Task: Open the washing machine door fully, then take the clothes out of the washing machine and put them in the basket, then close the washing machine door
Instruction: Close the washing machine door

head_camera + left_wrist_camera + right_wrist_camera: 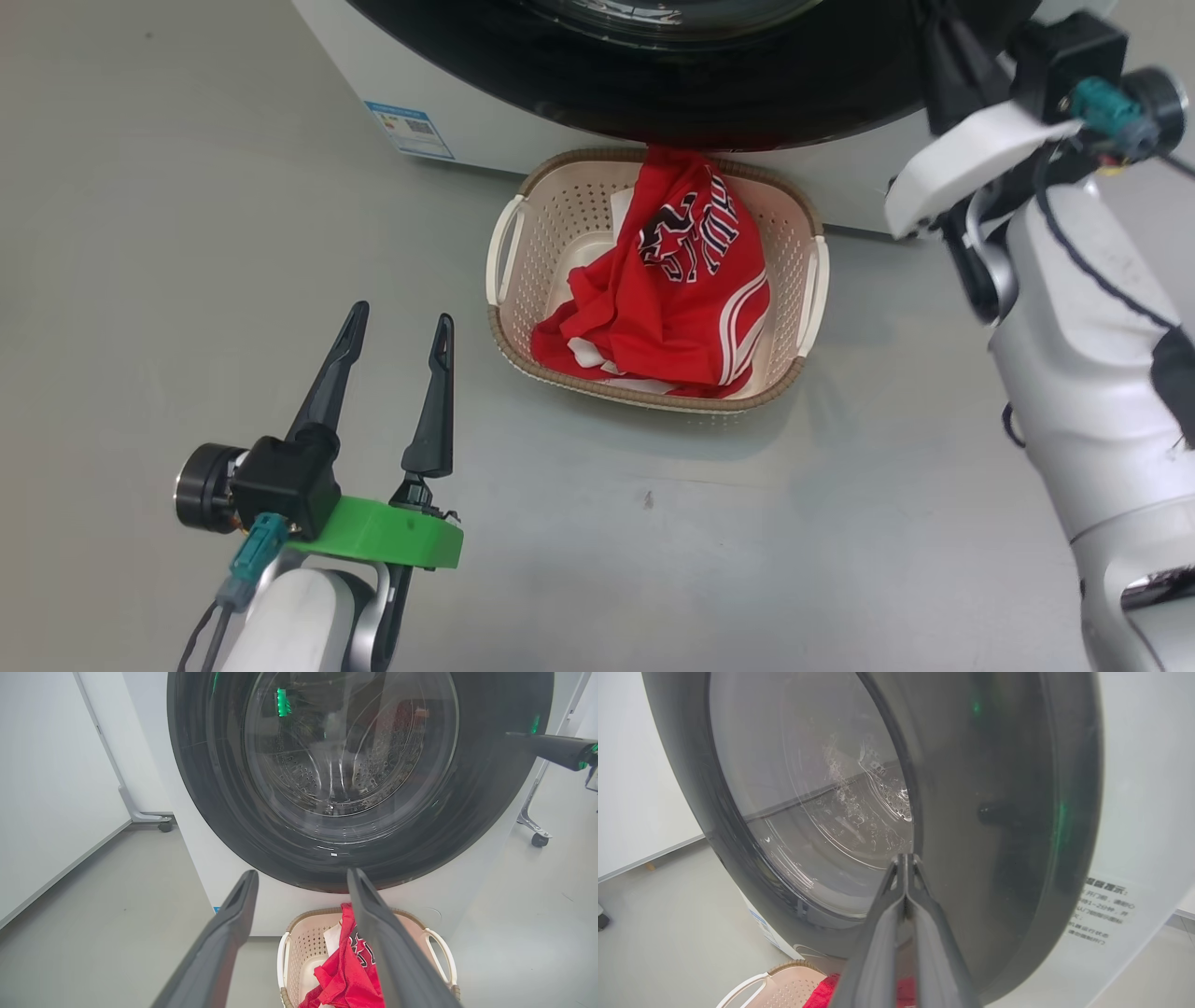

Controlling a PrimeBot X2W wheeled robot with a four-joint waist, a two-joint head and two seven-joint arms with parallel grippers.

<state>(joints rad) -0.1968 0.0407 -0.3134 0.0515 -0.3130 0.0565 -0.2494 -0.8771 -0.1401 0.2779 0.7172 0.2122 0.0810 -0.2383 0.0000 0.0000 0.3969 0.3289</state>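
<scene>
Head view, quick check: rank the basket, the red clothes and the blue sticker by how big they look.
1. basket, largest
2. clothes, which lie inside it and cover only part of it
3. blue sticker, clearly smallest

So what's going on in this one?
The red clothes lie in the basket on the floor in front of the washing machine. The right pincer, shut, has its tips at the washing machine door, which looks pushed to; latching can't be judged. The left pincer hangs open and empty beside the basket.
</scene>
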